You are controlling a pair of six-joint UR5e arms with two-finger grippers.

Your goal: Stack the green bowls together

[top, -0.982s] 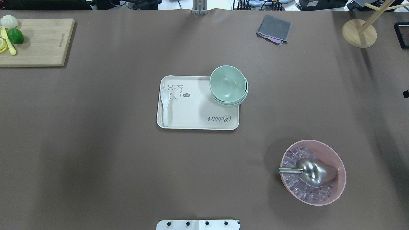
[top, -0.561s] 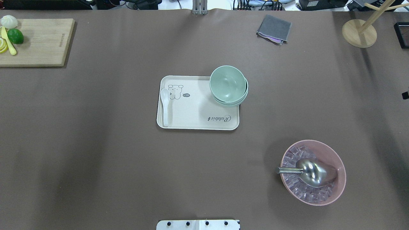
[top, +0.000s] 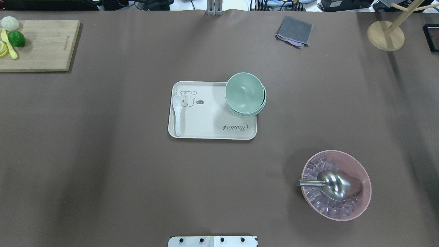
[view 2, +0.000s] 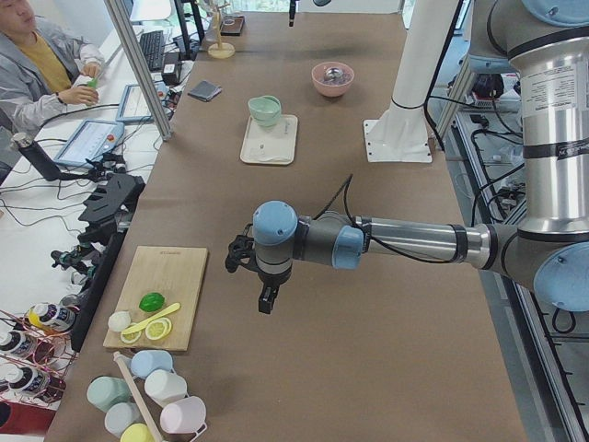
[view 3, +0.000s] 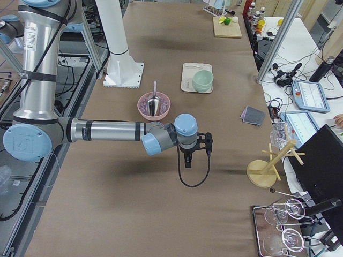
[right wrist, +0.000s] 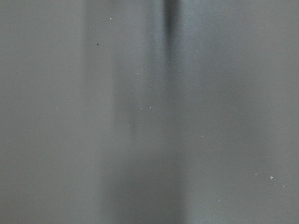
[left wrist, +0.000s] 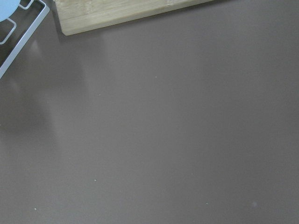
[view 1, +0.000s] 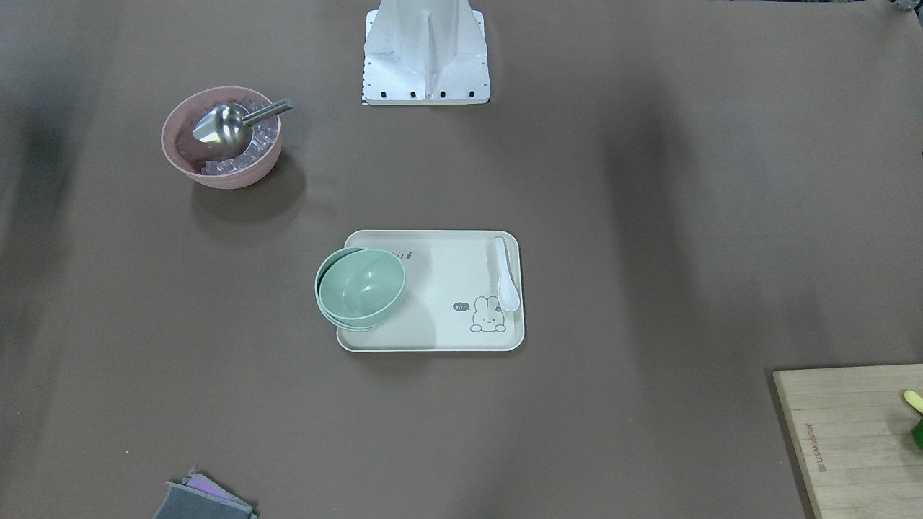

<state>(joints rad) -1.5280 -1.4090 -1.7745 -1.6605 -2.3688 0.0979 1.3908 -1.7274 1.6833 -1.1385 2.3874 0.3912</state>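
Observation:
The pale green bowls (top: 245, 93) sit nested in one stack on the far right corner of the beige tray (top: 205, 127), the stack overhanging the tray's edge. The stack also shows in the front view (view 1: 360, 287), the left side view (view 2: 265, 110) and the right side view (view 3: 203, 80). My left gripper (view 2: 267, 302) hangs over bare table near the cutting board, far from the stack. My right gripper (view 3: 187, 162) hangs over bare table past the pink bowl. Both show only in the side views, so I cannot tell whether they are open or shut.
A white spoon (top: 177, 113) lies on the tray's left side. A pink bowl (top: 363, 178) with ice cubes and a metal scoop (top: 337, 185) stands near right. A cutting board (top: 44, 44) with fruit, a grey cloth (top: 294, 31) and a wooden stand (top: 385, 35) line the far edge.
The top green bowl has settled slightly lower and straighter into the stack. A dark part at the overhead view's right edge has left the view.

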